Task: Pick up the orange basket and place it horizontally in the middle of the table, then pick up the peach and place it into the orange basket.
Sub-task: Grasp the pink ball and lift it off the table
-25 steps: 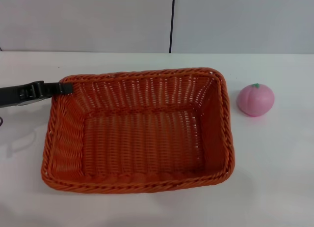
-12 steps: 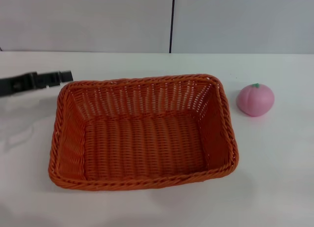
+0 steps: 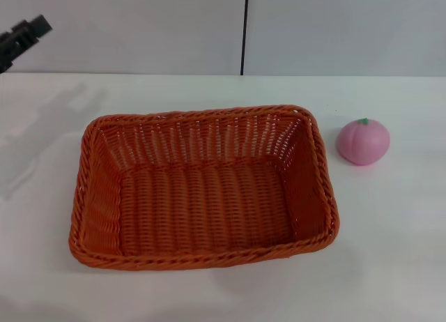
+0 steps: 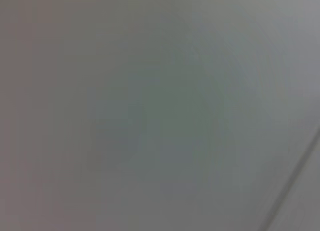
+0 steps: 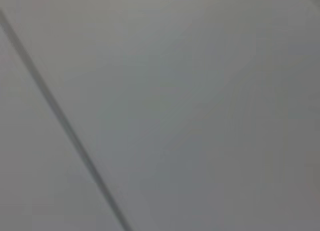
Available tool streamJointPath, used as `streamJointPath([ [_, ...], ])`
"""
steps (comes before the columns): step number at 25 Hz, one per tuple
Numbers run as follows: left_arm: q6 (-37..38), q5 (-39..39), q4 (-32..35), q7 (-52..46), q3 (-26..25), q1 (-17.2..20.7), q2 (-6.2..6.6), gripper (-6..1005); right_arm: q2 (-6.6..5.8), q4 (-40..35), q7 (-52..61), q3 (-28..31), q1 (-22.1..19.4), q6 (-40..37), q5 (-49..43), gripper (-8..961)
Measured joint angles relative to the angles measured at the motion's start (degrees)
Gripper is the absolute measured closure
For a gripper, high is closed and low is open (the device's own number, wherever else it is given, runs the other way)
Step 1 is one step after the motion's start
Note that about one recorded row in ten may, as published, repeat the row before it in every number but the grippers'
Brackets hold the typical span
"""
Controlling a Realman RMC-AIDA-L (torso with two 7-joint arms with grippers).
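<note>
Left gripper [image 3: 24,35]: one, raised at the far left edge, well clear of everything; we cannot tell its finger state. Right gripper: not in view. Orange basket [image 3: 202,189]: one, lying lengthwise mid-table [image 3: 390,224], open side up, ready, we judge, for loading. Peach [image 3: 363,141]: one, on the table just beside the basket's right rim, apart from it.

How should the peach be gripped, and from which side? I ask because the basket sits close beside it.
Probably from straight above, fingers closing across the widest part of the peach. It is round, stands free on the table, and its leaf points up. Setting the fingers front and back would keep them away from the orange basket rim on its left. The right arm, unseen here, is the nearer; the left gripper is raised far off.
</note>
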Motion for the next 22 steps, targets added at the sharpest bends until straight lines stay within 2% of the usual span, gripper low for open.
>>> streamJointPath([
  [1, -0.2, -2.1, -2.5, 5.9, -2.0, 0.0, -0.68, 390, -0.10, -3.5, 3.3, -4.5, -0.3, 0.0, 0.0, 415],
  [3, -0.2, -2.1, -2.5, 5.9, -2.0, 0.0, -0.68, 391, -0.17, -5.2, 4.9, -6.5, -0.5, 0.1, -0.1, 415],
  [4, 0.0, -4.3, -4.7, 11.9, -2.8, 0.1, -1.08, 392, -0.68, -9.0, 9.2, -10.9, -0.9, 0.2, -0.9, 415],
  [5, 0.0, -4.3, -4.7, 11.9, -2.8, 0.1, -1.08, 393, -1.11, -11.1, 12.0, -13.0, -1.2, 0.1, -2.1, 415],
  [6, 1.6, -9.6, -10.9, 22.8, -3.0, 0.6, -1.28, 393, -1.55, -12.9, 14.9, -14.6, -1.4, 0.0, -3.6, 415],
  [7, 2.5, -11.4, -13.0, 26.4, -3.0, 0.8, -1.27, 394, -2.44, -18.5, 21.8, -17.8, -1.7, -0.3, -9.1, 415],
  [8, 2.5, -11.4, -13.0, 26.4, -3.0, 0.8, -1.27, 394, -2.44, -18.5, 21.8, -17.8, -1.7, -0.3, -9.1, 415],
  [11, 3.4, -12.6, -15.0, 32.1, -3.0, 1.2, -1.25, 394, -3.00, -26.2, 30.1, -19.2, -1.3, -0.5, -17.8, 415],
  [12, 3.5, -12.7, -15.2, 32.9, -3.0, 1.3, -1.27, 394, -3.00, -26.2, 30.1, -19.2, -1.3, -0.5, -17.8, 415],
  [14, 3.5, -12.8, -15.4, 33.4, -3.2, 1.3, -1.28, 395, -3.14, -31.0, 34.2, -19.5, -1.0, -2.2, -22.5, 415],
  [18, 3.7, -13.1, -16.1, 33.7, -3.1, 1.3, -1.33, 395, -3.55, -40.4, 40.1, -19.7, 0.7, -10.3, -30.1, 416],
  [20, 4.0, -13.1, -16.5, 33.8, -3.1, 1.3, -1.43, 395, -3.72, -41.6, 41.6, -19.8, 1.1, -11.5, -30.9, 416],
  [21, 4.5, -13.1, -16.7, 34.2, -3.1, 1.3, -1.51, 394, -4.63, -43.3, 46.0, -20.2, 2.6, -13.8, -33.8, 416],
  [22, 4.7, -13.1, -16.9, 34.6, -3.2, 1.3, -1.54, 394, -4.63, -43.3, 46.0, -20.2, 2.6, -13.8, -33.8, 416],
])
